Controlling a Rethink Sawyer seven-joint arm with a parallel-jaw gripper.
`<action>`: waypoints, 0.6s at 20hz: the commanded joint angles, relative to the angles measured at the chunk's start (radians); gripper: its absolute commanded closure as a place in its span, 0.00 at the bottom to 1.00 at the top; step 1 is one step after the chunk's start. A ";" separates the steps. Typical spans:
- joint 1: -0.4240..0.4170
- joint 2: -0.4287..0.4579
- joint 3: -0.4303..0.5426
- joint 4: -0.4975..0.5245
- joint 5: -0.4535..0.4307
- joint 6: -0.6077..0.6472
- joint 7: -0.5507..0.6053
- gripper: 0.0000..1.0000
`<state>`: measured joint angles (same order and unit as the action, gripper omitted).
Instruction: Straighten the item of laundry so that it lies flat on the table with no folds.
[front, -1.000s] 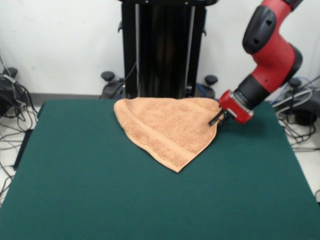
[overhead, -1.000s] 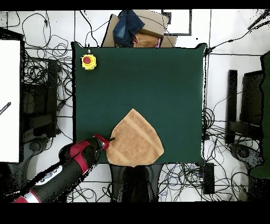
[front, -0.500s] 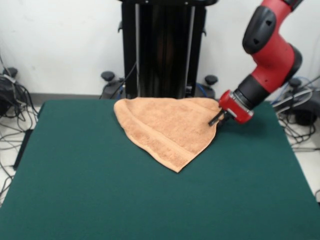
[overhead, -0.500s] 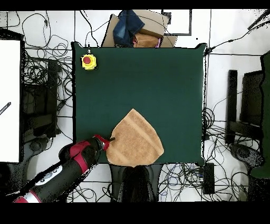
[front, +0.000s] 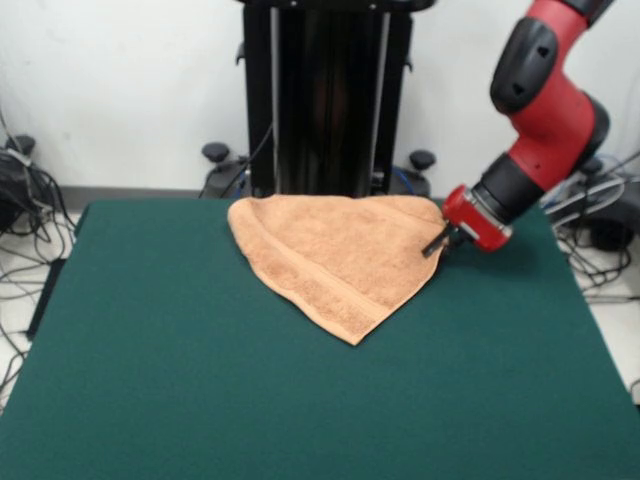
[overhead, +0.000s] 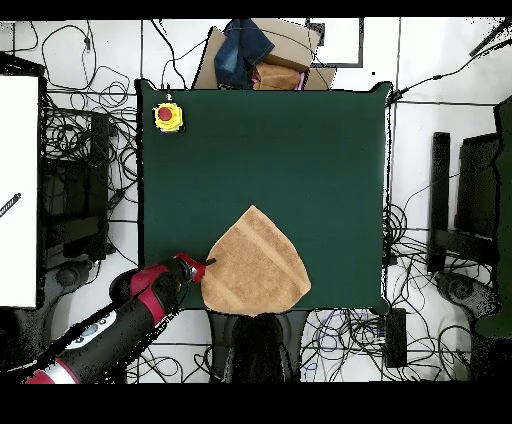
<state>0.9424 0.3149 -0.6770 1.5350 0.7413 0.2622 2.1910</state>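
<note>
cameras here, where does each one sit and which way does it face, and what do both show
Front view: sits across the table from the robot, facing it; shows the towel, the red arm and its tool at the towel's edge.
Overhead view: sits above, looking straight down; shows the whole table, a yellow box with a red button and the arm entering from the lower left.
Shared: table, towel, arm and tool, turned half round between views.

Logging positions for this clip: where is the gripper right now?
In the front view the gripper sits at the towel's right edge, near the table's far side.
</note>
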 joint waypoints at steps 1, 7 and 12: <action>-0.065 -0.005 0.078 -0.101 0.032 0.093 0.247 1.00; -0.102 -0.004 0.063 -0.124 0.024 0.093 0.229 1.00; -0.132 -0.040 0.071 -0.113 0.013 0.090 0.212 1.00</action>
<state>0.8676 0.2948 -0.6767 1.5215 0.7411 0.2978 2.1910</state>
